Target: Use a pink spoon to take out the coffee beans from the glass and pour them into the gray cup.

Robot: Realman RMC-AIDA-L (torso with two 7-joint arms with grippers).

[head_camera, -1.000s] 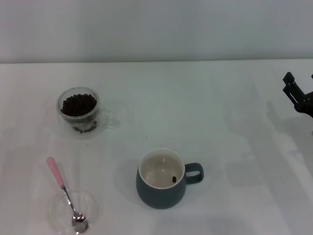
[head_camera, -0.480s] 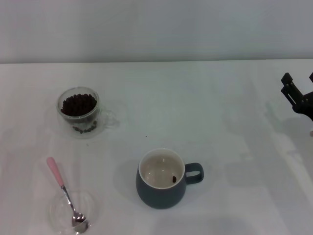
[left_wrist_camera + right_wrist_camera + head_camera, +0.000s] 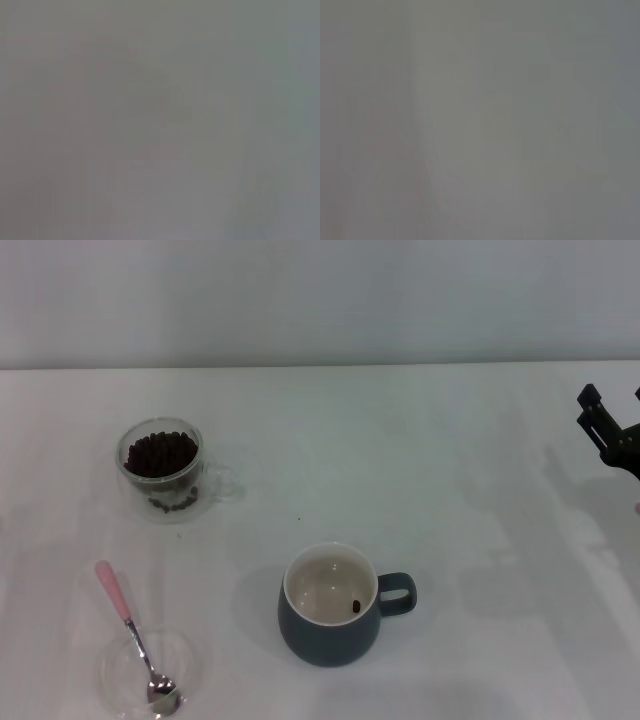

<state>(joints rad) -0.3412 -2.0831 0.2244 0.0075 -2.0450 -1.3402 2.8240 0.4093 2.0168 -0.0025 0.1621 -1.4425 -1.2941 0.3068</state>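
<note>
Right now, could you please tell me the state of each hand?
Left hand: not in view.
Right hand: at the table's far right edge, away from the pink spoon, holding nothing; open.

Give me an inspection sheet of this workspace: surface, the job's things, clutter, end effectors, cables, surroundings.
Surface: white table, one dark speck near its middle.
Job's things: glass holds coffee beans; pink spoon rests with its bowl in a clear dish; gray cup upright, one bean inside.
Clutter: nothing seen.
End effectors: right end effector at the table's right edge, away from everything; left not in view.
Cables: nothing seen.
Surroundings: plain pale wall behind; wrist views show nothing.
</note>
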